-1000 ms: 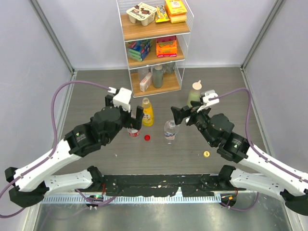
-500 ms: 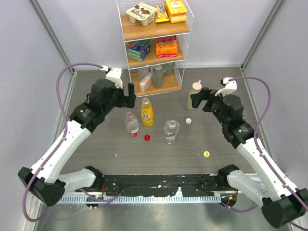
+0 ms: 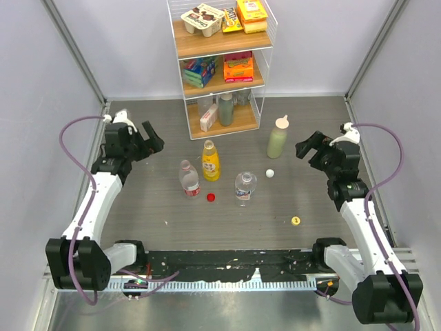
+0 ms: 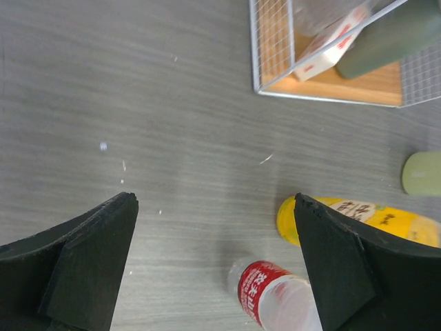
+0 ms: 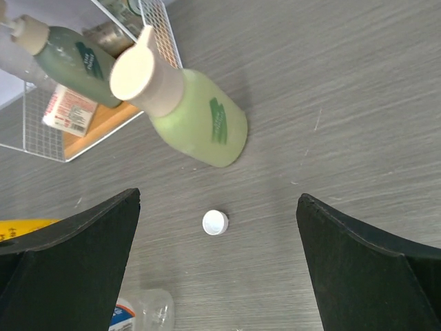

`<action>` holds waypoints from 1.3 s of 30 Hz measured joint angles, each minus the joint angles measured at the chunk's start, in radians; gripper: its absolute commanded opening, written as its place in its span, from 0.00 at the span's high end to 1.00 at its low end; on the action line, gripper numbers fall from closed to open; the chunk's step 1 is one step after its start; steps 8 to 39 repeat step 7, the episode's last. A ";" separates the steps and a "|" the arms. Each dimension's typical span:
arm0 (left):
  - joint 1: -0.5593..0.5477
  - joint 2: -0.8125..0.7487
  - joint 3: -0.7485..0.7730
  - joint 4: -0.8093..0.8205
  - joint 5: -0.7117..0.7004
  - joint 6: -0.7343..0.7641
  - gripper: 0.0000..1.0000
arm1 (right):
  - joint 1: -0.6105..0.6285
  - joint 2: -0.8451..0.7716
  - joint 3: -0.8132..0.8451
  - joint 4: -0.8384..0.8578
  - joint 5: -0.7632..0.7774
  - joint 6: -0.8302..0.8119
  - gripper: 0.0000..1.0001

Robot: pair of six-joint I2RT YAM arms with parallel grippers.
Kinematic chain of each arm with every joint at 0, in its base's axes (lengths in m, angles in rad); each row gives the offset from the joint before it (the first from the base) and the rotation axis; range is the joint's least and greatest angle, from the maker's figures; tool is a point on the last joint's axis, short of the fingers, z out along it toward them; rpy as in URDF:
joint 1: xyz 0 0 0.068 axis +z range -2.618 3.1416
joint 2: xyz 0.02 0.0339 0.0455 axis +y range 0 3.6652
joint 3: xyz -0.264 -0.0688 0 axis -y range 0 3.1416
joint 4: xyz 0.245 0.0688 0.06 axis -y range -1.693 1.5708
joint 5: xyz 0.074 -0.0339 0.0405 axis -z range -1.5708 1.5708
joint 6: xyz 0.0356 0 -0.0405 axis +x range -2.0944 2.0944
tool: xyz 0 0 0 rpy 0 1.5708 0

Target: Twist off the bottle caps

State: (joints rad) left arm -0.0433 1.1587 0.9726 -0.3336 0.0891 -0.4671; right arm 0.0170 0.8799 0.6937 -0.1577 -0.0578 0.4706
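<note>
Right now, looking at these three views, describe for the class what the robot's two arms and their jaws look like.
Both the left arm and the right arm have white links joined by chunky black joints, with black bases. A purple cable loops along each. The jaws are matte black, broad and wedge-shaped, with a small white fitting behind them.

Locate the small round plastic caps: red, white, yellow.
Red round plastic cap (image 3: 210,197): top view, centre.
White round plastic cap (image 5: 215,222): right wrist view, centre.
Yellow round plastic cap (image 3: 295,221): top view, centre.
</note>
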 measured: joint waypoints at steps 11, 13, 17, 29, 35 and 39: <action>0.000 -0.036 -0.130 0.056 -0.105 -0.031 0.00 | 0.000 0.022 -0.053 0.037 0.071 0.010 0.00; 0.000 -0.036 -0.130 0.056 -0.105 -0.031 0.00 | 0.000 0.022 -0.053 0.037 0.071 0.010 0.00; 0.000 -0.036 -0.130 0.056 -0.105 -0.031 0.00 | 0.000 0.022 -0.053 0.037 0.071 0.010 0.00; 0.000 -0.036 -0.130 0.056 -0.105 -0.031 0.00 | 0.000 0.022 -0.053 0.037 0.071 0.010 0.00; 0.000 -0.036 -0.130 0.056 -0.105 -0.031 0.00 | 0.000 0.022 -0.053 0.037 0.071 0.010 0.00; 0.000 -0.036 -0.130 0.056 -0.105 -0.031 0.00 | 0.000 0.022 -0.053 0.037 0.071 0.010 0.00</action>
